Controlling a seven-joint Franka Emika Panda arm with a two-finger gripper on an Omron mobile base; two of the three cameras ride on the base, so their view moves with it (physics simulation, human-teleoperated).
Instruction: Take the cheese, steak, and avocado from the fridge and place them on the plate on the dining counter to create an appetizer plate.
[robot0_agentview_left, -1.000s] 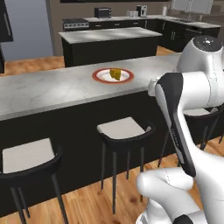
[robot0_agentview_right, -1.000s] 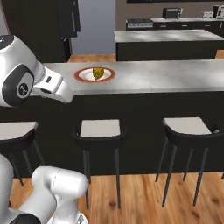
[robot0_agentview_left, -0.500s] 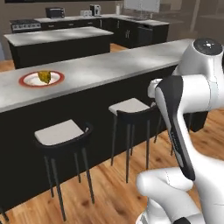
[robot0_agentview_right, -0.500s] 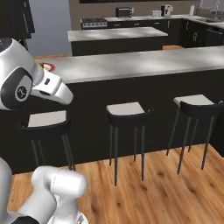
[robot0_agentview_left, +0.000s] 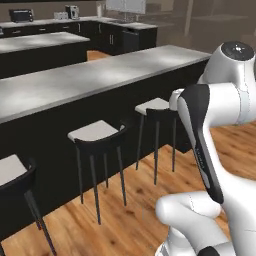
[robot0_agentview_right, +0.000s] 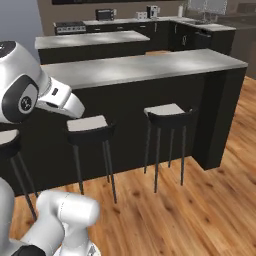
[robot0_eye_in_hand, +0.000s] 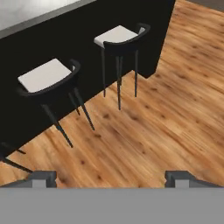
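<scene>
**Hanging open over bare floor, with the counter ahead**

Looking along the hand, the gripper (robot0_eye_in_hand: 111, 177) has its two dark fingertips (robot0_eye_in_hand: 43, 177) spread wide at the bottom of the hand view, one at each side, with nothing between them. Beyond them lies wooden floor (robot0_eye_in_hand: 162, 109), so the jaws pinch nothing and touch nothing.

Of the task's things, the dining counter (robot0_agentview_left: 95, 75) is the one that shows. Its pale grey marbled top runs from the near left toward the far right in the left base view, over a black base. In the right base view the same counter (robot0_agentview_right: 145, 67) stretches across the middle and ends at a black side panel on the right. In the hand view its black base (robot0_eye_in_hand: 65, 39) stands at the far side of the floor, well apart from the fingertips, with a strip of the pale top at the upper left corner.

Black stools (robot0_agentview_left: 97, 135) with grey seats stand along the near side of the counter; two of them (robot0_eye_in_hand: 48, 78) show in the hand view, ahead of the jaws and apart from them.

Farther back stands a shorter island (robot0_agentview_right: 92, 39) with a grey top, and behind it dark cabinets (robot0_agentview_right: 170, 30) with small appliances on top.

The white arm (robot0_agentview_left: 220, 95) rises at the right of the left base view.
</scene>
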